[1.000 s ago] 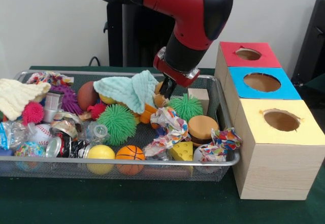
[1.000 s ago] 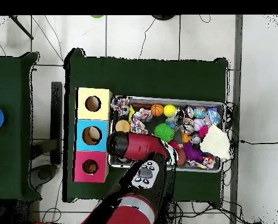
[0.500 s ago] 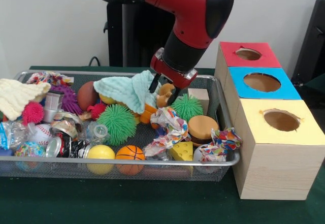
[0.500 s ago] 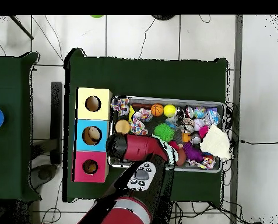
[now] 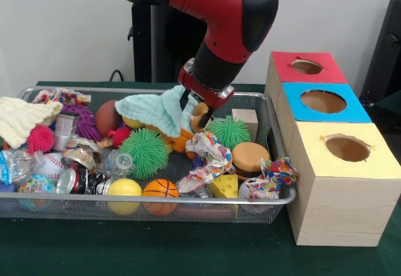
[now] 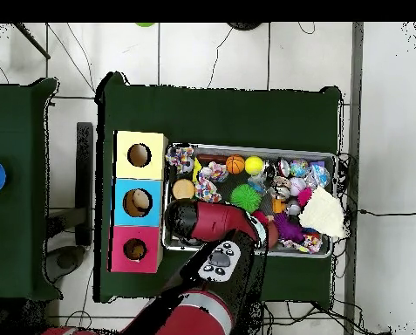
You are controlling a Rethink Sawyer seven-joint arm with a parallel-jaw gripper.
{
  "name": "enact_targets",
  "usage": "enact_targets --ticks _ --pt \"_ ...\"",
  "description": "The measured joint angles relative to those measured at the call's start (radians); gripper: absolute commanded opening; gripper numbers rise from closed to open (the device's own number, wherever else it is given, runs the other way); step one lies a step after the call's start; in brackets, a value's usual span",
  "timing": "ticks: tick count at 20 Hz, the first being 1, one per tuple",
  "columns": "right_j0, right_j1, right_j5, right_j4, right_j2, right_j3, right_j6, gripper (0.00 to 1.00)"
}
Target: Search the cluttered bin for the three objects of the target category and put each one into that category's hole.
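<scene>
Green table (image 5: pixel 125 251), mesh bin (image 5: pixel 269 110) of clutter, pincer (image 5: pixel 193 114) open at tan toy (image 5: pixel 200 116), beside mint cloth (image 5: pixel 156 110), three-hole box (image 5: pixel 332 157) right.

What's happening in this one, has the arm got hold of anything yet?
The Sawyer arm reaches down into the wire mesh bin of mixed toys, its gripper open at a small tan-orange toy just above the clutter, beside the mint green cloth. Three wooden boxes stand beside the bin, topped red, blue and yellow, each with a round hole. The toy is not yet over any hole.
</scene>
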Motion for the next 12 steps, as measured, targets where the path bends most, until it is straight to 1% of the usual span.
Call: enact_targets --ticks 2,3,7,11,12 --pt "-0.009 0.002 0.025 0.003 0.0 -0.003 0.0 1.0" --pt "-0.024 0.003 0.055 0.007 0.0 -0.008 0.0 1.0" --pt "-0.054 0.003 0.095 0.014 0.004 -0.022 0.0 1.0" --pt "-0.106 0.003 0.133 0.02 0.034 -0.035 0.0 1.0" --pt "-0.11 0.003 0.135 0.021 0.037 -0.035 0.0 1.0"
